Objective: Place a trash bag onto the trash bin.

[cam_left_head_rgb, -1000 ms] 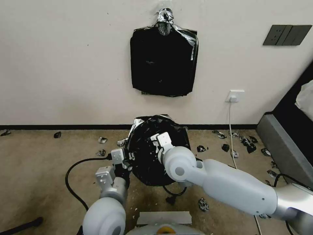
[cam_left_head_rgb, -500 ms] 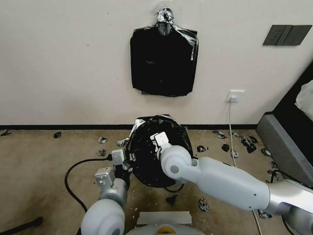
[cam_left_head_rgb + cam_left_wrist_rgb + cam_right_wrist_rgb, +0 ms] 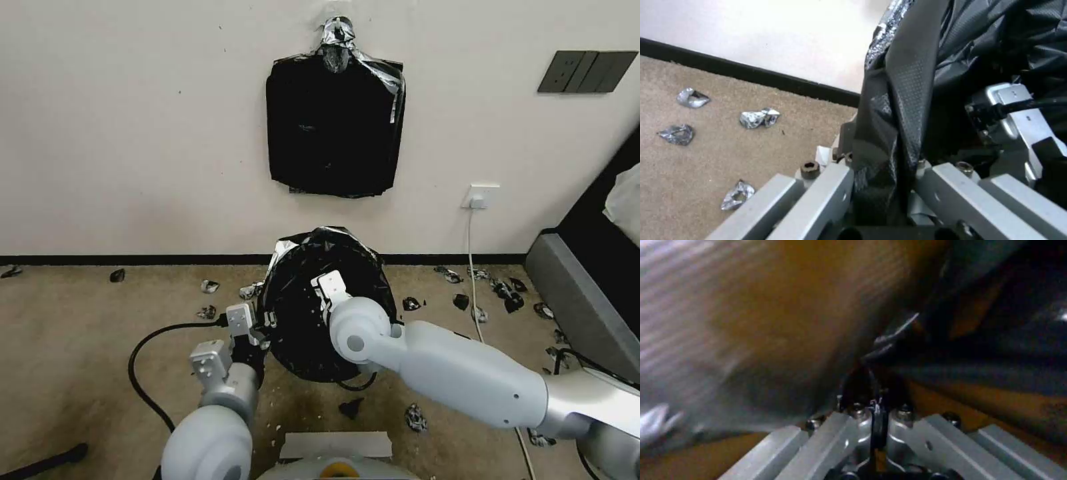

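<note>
Trash bag (image 3: 303, 313), glossy black and crinkled, drapes over the trash bin's top so that the bin's walls are hidden under it in the head view; its mouth gapes open toward the robot, and a silvery fold sticks up at the far left of the rim near the wall. It stands on the carpet floor (image 3: 80, 333) just in front of the dark baseboard.

Left gripper (image 3: 257, 327) sits at the bag's left edge; in the left wrist view a long fold of the black film (image 3: 889, 133) runs down between its fingers (image 3: 826, 186), which are clamped together on it. A pale sliver of what may be the trash bin (image 3: 821, 155) peeks out beside that fold, though I cannot tell for sure.

Right gripper (image 3: 319, 293) reaches into the bag's mouth from the right, its arm stretching across from the lower right. Its wrist view shows a thin dark pleat of film (image 3: 878, 380) caught between the fingers (image 3: 835, 440), which appear closed on it.

Farther out, small crumpled black and silver scraps (image 3: 208, 287) litter the carpet on both sides. A flat bundle of black bags (image 3: 333, 127) hangs on the wall above, and a white cord (image 3: 472, 267) drops from a wall socket to the right
</note>
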You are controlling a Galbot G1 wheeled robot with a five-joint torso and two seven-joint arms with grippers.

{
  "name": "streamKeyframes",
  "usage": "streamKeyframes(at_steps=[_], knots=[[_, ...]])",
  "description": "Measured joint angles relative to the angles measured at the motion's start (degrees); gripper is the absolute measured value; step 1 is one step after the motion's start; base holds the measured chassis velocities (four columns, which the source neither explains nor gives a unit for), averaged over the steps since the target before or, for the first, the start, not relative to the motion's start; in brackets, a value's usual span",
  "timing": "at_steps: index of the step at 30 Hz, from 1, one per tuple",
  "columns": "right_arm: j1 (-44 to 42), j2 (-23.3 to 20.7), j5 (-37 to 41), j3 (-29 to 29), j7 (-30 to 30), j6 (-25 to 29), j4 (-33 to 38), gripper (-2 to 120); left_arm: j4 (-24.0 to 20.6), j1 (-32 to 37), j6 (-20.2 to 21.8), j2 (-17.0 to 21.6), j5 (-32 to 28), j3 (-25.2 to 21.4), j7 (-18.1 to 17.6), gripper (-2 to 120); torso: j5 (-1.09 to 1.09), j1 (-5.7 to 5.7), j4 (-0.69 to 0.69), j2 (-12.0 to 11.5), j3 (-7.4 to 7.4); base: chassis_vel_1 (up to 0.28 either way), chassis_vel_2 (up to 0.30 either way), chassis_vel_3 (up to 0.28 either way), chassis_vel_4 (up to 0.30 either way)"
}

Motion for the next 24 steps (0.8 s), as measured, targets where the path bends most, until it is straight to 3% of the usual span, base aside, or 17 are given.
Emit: streamKeyframes(at_steps=[24], knots=[[-1.1, -0.2, -0.1, 0.6, -1.3, 0.1, -1.6, 0, -0.8, 1.0, 0.2, 0.5, 0.4, 0.4, 0.6, 3, 0.0, 0.0, 0.0, 0.0, 0.0, 0.0, 0.0, 0.0, 0.0]])
